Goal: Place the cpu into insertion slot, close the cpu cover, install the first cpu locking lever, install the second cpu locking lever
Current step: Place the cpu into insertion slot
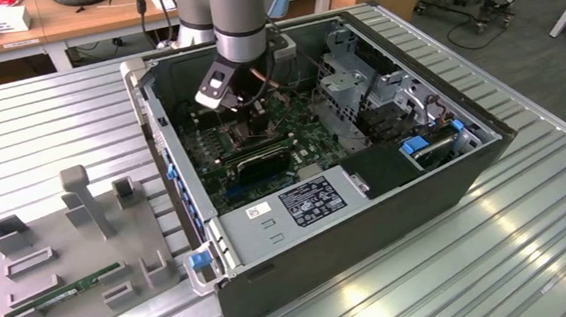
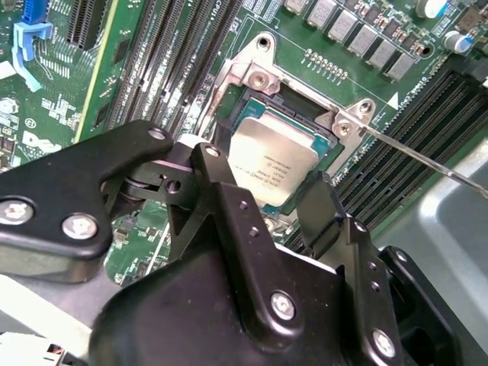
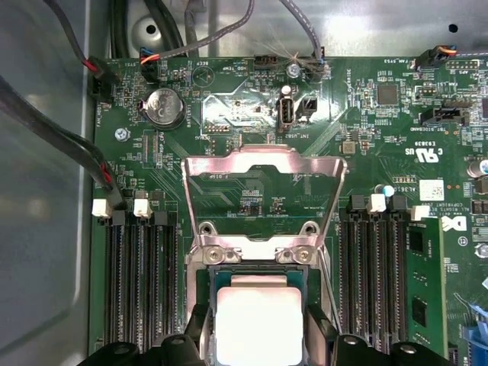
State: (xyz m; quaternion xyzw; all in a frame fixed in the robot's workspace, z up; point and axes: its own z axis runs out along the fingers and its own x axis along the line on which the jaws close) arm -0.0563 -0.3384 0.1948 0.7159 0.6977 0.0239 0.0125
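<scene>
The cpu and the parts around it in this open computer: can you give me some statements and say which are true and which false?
1. The cpu lies on the motherboard, right at the end effector. True.
2. The cpu cover is shut over the cpu. False: it is swung open, and the chip's metal top is bare.
3. A green memory stick lies on the grey fixture beside the computer case. True.
4. The computer case is closed up. False: its side is open and the motherboard shows.
</scene>
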